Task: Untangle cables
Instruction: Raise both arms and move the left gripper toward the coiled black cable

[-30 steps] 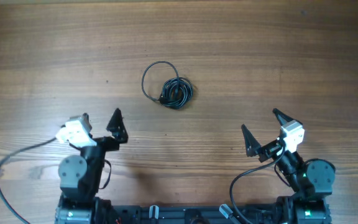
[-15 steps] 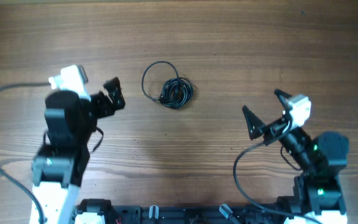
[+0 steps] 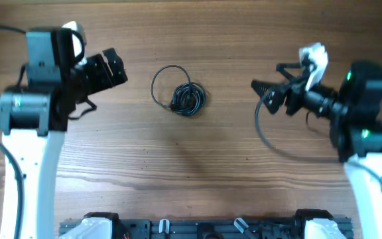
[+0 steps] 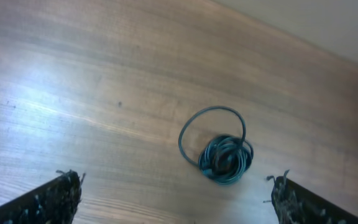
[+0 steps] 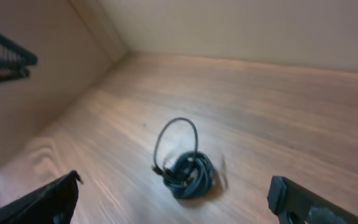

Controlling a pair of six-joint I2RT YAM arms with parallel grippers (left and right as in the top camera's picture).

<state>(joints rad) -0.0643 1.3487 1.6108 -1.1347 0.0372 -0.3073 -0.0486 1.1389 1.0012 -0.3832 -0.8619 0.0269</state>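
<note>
While both arms hung over the table point(image 3: 197, 166): left gripper point(image 3: 115, 68), jaws spread, empty, well left of the cables point(image 3: 186, 98); cables, one knotted coil with a loose loop, mid-table; right gripper point(image 3: 265, 76), spread, empty, well right.

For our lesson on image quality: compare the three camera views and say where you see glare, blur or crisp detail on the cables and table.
Overhead view: even light, the cables crisp on the table, its grain clear. Left wrist view: a pale glare patch on the wood at left, the coil slightly soft. Right wrist view: the blurriest, coil smeared and grain washed out.
</note>
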